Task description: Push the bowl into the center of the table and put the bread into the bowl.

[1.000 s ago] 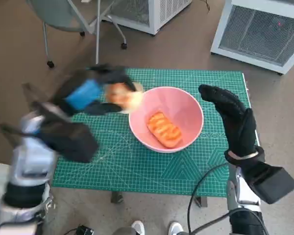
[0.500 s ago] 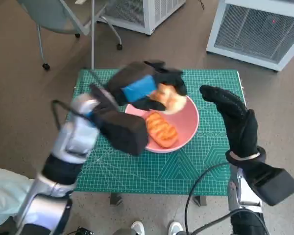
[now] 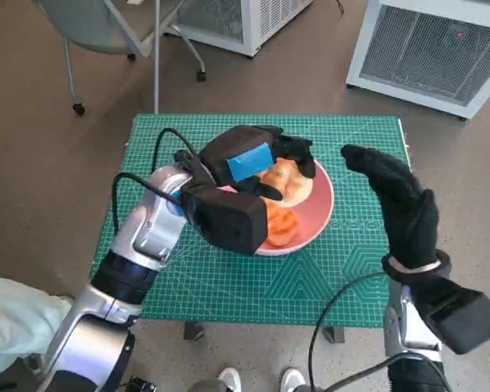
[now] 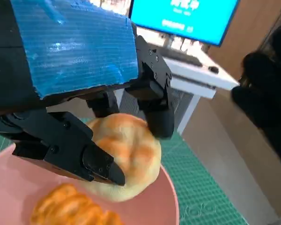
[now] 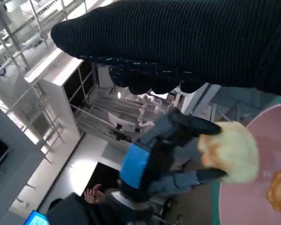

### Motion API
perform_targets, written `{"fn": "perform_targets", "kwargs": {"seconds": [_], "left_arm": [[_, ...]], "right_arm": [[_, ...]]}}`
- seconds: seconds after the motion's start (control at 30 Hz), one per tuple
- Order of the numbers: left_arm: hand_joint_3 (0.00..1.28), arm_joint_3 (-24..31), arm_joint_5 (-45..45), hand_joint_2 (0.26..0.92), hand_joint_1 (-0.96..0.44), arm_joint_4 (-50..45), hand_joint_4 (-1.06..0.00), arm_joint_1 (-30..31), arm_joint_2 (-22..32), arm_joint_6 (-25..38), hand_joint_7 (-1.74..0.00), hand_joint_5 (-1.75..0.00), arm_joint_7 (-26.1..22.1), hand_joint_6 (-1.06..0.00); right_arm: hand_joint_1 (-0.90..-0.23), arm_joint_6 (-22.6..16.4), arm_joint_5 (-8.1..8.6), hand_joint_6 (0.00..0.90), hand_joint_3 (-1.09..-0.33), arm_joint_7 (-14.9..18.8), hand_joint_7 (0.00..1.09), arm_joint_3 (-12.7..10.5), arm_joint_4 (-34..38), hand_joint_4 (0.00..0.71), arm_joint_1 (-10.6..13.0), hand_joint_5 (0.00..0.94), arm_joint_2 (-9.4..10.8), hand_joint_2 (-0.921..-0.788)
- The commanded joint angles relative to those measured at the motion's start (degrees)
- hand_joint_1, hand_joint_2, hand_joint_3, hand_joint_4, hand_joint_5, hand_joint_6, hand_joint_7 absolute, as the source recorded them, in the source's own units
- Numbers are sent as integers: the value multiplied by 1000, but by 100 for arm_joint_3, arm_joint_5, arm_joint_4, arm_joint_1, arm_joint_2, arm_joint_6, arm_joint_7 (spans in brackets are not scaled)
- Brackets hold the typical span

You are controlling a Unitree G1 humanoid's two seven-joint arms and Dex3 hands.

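The pink bowl (image 3: 317, 214) sits near the middle of the green mat, with an orange-glazed pastry (image 3: 279, 224) lying inside it. My left hand (image 3: 253, 162) holds a pale round bread roll (image 3: 287, 181) over the bowl's far side. The left wrist view shows the bread roll (image 4: 126, 157) pinched between black fingers (image 4: 93, 161), just above the bowl's rim (image 4: 171, 206) and beside the pastry (image 4: 70, 211). My right hand (image 3: 396, 200) stands upright at the bowl's right, fingers apart, holding nothing. In the right wrist view the bread roll (image 5: 229, 150) and the left hand (image 5: 164, 150) appear beyond the glove (image 5: 178, 42).
The green cutting mat (image 3: 229, 278) covers the small table. A chair (image 3: 106, 33) stands beyond the far left corner and white grilled units (image 3: 433, 45) stand on the floor at the back. A person's pale sleeve (image 3: 8, 327) shows at the lower left.
My left hand has carried the bread roll from the table's left side rightward to above the bowl. The right hand has stayed beside the bowl's right edge.
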Motion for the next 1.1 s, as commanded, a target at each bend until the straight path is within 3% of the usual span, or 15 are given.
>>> {"fn": "perform_targets", "kwargs": {"seconds": [0.03,0.27,0.57,0.83,1.1], "left_arm": [[66,-18,-69,897,-102,-40,-315,42,-15,153,-176,-119,-207,-275],[26,101,-192,899,-243,-281,-169,194,98,184,-50,-8,-372,-229],[13,460,-868,902,-334,-243,-34,372,125,-253,-2,0,-543,-77],[7,864,-1670,899,-359,-240,-1,526,150,-706,0,1,-842,-21],[33,1550,-2706,899,-349,-77,-4,561,-24,-1275,-18,-2,-959,-38]], "right_arm": [[-607,31,-83,-1,-742,-89,412,-43,-4,151,162,3,-16,-921],[-607,22,-168,-1,-740,-167,414,-86,-25,153,146,4,-39,-921],[-605,87,-238,-1,-741,-257,416,-77,-137,154,133,4,-66,-921],[-600,220,-341,-1,-742,-385,417,-95,-305,154,110,4,-110,-921],[-592,536,-293,-1,-732,-494,422,-192,-599,154,-44,3,-220,-921]]}}
